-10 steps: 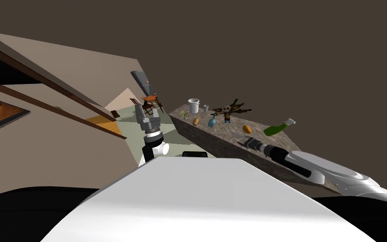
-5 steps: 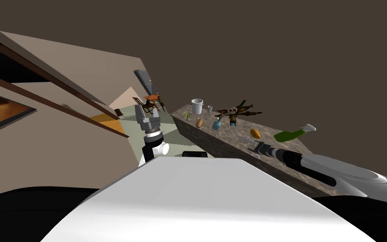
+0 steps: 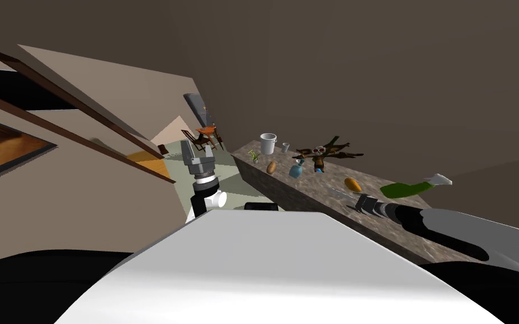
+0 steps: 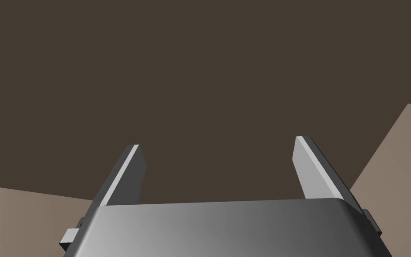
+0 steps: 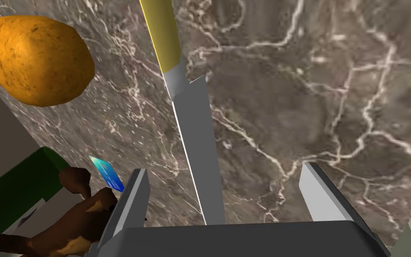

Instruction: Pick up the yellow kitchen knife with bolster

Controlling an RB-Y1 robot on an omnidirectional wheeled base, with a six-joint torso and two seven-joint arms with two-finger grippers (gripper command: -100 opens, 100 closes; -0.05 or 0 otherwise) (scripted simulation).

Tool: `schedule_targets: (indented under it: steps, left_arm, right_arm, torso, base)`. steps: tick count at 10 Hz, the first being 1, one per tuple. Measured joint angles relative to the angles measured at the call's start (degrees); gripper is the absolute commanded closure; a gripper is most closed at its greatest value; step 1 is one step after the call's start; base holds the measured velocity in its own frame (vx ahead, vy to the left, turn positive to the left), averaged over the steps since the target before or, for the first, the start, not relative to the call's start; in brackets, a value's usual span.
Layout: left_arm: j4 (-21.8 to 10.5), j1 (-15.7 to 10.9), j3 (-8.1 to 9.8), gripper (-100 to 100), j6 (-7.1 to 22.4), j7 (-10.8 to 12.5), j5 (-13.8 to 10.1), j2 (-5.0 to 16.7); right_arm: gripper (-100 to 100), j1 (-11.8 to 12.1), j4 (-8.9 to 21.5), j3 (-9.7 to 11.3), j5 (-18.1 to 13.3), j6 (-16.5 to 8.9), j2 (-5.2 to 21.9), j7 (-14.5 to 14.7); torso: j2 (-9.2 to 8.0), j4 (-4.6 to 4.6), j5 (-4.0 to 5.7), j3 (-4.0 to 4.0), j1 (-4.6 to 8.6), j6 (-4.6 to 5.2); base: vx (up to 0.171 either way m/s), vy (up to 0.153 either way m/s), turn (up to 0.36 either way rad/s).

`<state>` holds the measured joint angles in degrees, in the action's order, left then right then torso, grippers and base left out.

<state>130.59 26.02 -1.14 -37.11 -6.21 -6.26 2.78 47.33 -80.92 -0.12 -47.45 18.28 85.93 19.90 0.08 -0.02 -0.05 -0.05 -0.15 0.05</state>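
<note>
Yellow-handled knife point(image 5: 191, 116) lies inside the right pincer point(image 5: 224, 168) (fingers point(image 5: 133, 201) spread)

The right arm point(image 3: 478, 232) is being shown as a white shell tapering to black, the left arm point(image 3: 197, 207) as black with a white joint, and the left gripper point(image 4: 218, 143) and right gripper point(image 5: 224, 168) as grey blades on dark boxes.

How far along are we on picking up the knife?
Done: the right gripper is at the counter, with the blade of the knife between its open fingers. In hand: the approach; nothing is gripped, and the knife lies flat. Left: likely closing and lifting; the yellow handle lies beyond the fingertips. The left gripper is open, away from the counter.
</note>
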Motion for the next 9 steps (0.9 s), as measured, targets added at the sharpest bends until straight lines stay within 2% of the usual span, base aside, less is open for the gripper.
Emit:
schedule_targets:
  steps: [1, 3, 4, 5, 6, 8, 9]
  left_arm:
    - [0.0, 0.0, 0.0, 0, 0.0, 0.0, 0.0, 0.0]
    - [0.0, 0.0, 0.0, 0, 0.0, 0.0, 0.0, 0.0]
    - [0.0, 0.0, 0.0, 0, 0.0, 0.0, 0.0, 0.0]
    - [0.0, 0.0, 0.0, 0, 0.0, 0.0, 0.0, 0.0]
    - [0.0, 0.0, 0.0, 0, 0.0, 0.0, 0.0, 0.0]
    - [0.0, 0.0, 0.01, 0, 0.0, 0.0, 0.0, 0.0]
    - [0.0, 0.0, 0.0, 0, 0.0, 0.0, 0.0, 0.0]
  right_arm:
    - [-100, -0.2, 1.8, 0.6, -1.0, 0.3, 0.4, 0.6]
    - [-100, 1.3, 3.7, 0.5, -2.1, 0.2, 2.9, 0.6]
    - [0, 1.3, 3.9, 0.5, -2.2, 0.3, 3.0, 0.7]
    - [-100, 1.3, 3.8, 0.5, -2.2, 0.3, 3.0, 0.7]
    - [-100, 1.7, 3.7, 1.0, -2.0, -0.4, 2.9, 0.2]
    - [-100, 0.7, 5.0, 3.1, -1.9, -1.8, 1.5, -0.6]
    - [-100, 1.3, 4.9, 3.6, -1.6, -2.7, 1.4, -1.4]
  torso:
    - [0.02, 0.0, 0.01, -0.01, -0.01, 0.0]
    - [-0.01, 0.0, 0.0, 0.0, -0.02, 0.0]
    - [-0.13, 0.02, 0.02, 0.07, 0.06, 0.02]
    - [-0.21, 0.05, 0.04, 0.12, 0.13, 0.02]
    - [-0.31, 0.06, 0.06, 0.17, 0.2, -0.05]
    - [-0.52, 0.12, 0.1, 0.3, 0.35, 0.01]
    - [-0.55, 0.13, 0.09, 0.32, 0.34, -0.01]
  base:
    - [0.07, 0.047, 0.037]
    - [0.041, 0.034, 0.03]
    - [0.005, 0.004, -0.001]
    - [-0.031, -0.014, 0.264]
    - [-0.066, -0.032, 0.295]
    - [-0.078, -0.044, 0.229]
    - [-0.065, -0.029, 0.162]
